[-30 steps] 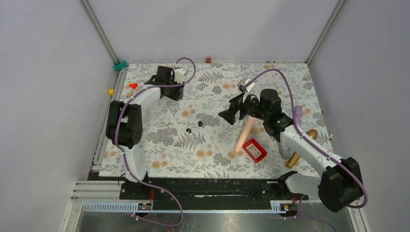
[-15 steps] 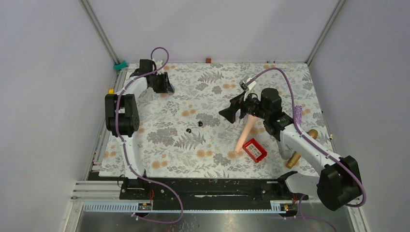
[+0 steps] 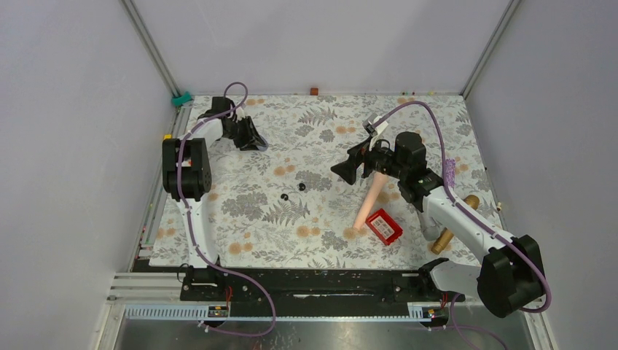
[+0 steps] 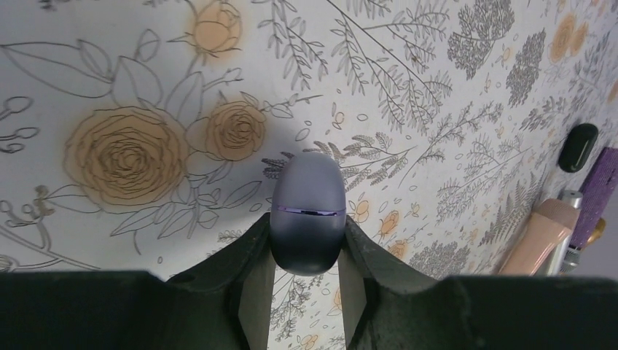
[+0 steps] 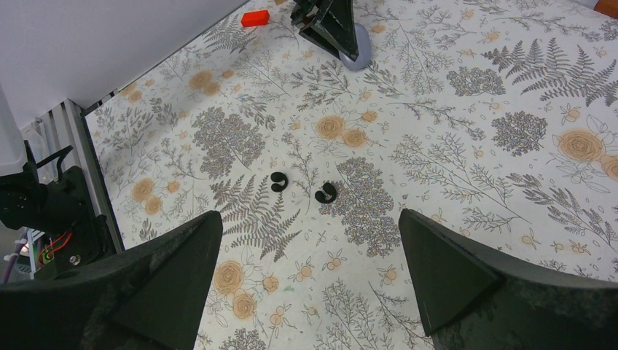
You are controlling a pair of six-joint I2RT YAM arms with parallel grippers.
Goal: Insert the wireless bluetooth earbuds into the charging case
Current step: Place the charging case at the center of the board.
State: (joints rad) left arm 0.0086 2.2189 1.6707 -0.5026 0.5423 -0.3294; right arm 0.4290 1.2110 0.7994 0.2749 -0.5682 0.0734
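Right now the left gripper [image 4: 307,240] is clamping its two fingers against the flanks of a lavender pod [image 4: 307,195]. The pod is showing a thin seam around its middle, and its rounded end is poking forward past the fingertips above the floral cloth [image 4: 131,65]. A dark oblong item [image 4: 579,146] is lying far out at the right edge of the left wrist view, well apart from those fingers and touching neither of them. It is sitting just beside a purple strip [image 4: 602,181] and near a tan cylinder [image 4: 545,235].

The right gripper [image 5: 310,219] is hovering with its fingers spread wide and nothing between them. The earbuds [image 5: 278,182] are resting on the cloth ahead of that gap, apart from both fingertips. The second bud [image 5: 326,193] is lying close beside the first without touching it. From above, both buds are sitting between the two grippers, nearer the right one. The pink cylinder [image 3: 368,198] is stretching along the cloth below the right gripper, with a red box [image 3: 384,226] near its lower end.
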